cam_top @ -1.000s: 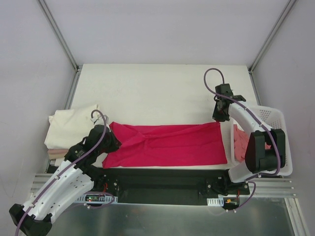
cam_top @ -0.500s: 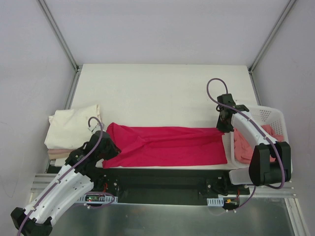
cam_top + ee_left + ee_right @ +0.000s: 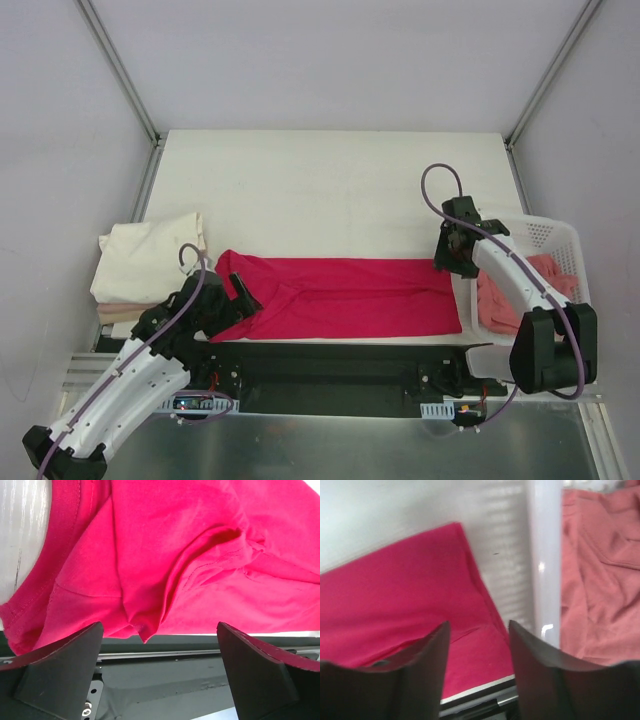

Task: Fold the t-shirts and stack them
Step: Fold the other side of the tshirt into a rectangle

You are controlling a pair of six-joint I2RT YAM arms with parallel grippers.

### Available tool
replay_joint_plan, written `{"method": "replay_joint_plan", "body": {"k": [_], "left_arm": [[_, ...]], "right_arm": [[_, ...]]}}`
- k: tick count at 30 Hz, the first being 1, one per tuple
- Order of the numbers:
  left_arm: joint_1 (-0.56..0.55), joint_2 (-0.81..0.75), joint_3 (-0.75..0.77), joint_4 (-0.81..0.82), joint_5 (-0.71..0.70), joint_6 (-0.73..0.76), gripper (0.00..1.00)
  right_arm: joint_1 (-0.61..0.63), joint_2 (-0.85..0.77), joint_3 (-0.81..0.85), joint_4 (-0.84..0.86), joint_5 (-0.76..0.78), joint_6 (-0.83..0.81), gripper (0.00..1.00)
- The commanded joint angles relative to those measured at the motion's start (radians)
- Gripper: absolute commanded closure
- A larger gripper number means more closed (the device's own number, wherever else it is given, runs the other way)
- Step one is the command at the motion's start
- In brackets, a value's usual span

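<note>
L gripper (image 3: 159,632) hangs low over the near-left end of the crimson-pink t-shirt (image 3: 350,298), fingers wide, nothing btwn them. The shirt lies as a long folded strip along the near edge of the table (image 3: 320,190). R gripper (image 3: 479,630) is over its right end, fingers partly apart, empty. Far left: cream-white t-shirt (image 3: 145,260), folded. Right: salmon-pink t-shirt (image 3: 600,580) in the white mesh basket (image 3: 548,234).

A crimson-pink t-shirt (image 3: 350,295), cream-white t-shirt (image 3: 145,265), salmon-pink t-shirt (image 3: 600,555), white basket (image 3: 547,234).
</note>
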Motion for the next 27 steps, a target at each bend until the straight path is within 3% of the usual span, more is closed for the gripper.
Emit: {"method": "replay_joint_plan", "body": {"k": [1,3,5,8,14,17,19,27], "left_arm": [[-0.006,-0.025,0.046,-0.026,-0.008,0.006,0.01],[-0.008,-0.014,0.065,-0.023,-0.027,0.018,0.00],[-0.006,0.024,0.100,-0.023,-0.059,0.026,0.01],[-0.006,0.107,0.154,-0.004,-0.123,0.029,0.01],[0.009,0.320,0.218,0.135,-0.222,0.092,0.01],[0.154,0.458,0.238,0.253,-0.076,0.165,0.01],[0.283,0.554,0.234,0.342,0.092,0.196,0.01],[0.363,0.763,0.264,0.471,0.246,0.233,0.01]], "right_arm": [[0.044,-0.109,0.029,0.047,-0.187,-0.095,0.31],[0.089,-0.140,0.036,0.086,-0.380,-0.147,0.03],[0.139,-0.169,0.060,0.132,-0.480,-0.176,0.03],[0.334,-0.155,0.121,0.169,-0.535,-0.238,0.03],[0.556,0.008,0.206,0.423,-0.845,-0.301,0.03],[0.650,0.122,0.269,0.485,-0.870,-0.364,0.03],[0.673,0.227,0.338,0.509,-0.908,-0.376,0.02],[0.729,0.531,0.520,0.575,-1.011,-0.431,0.03]]}}
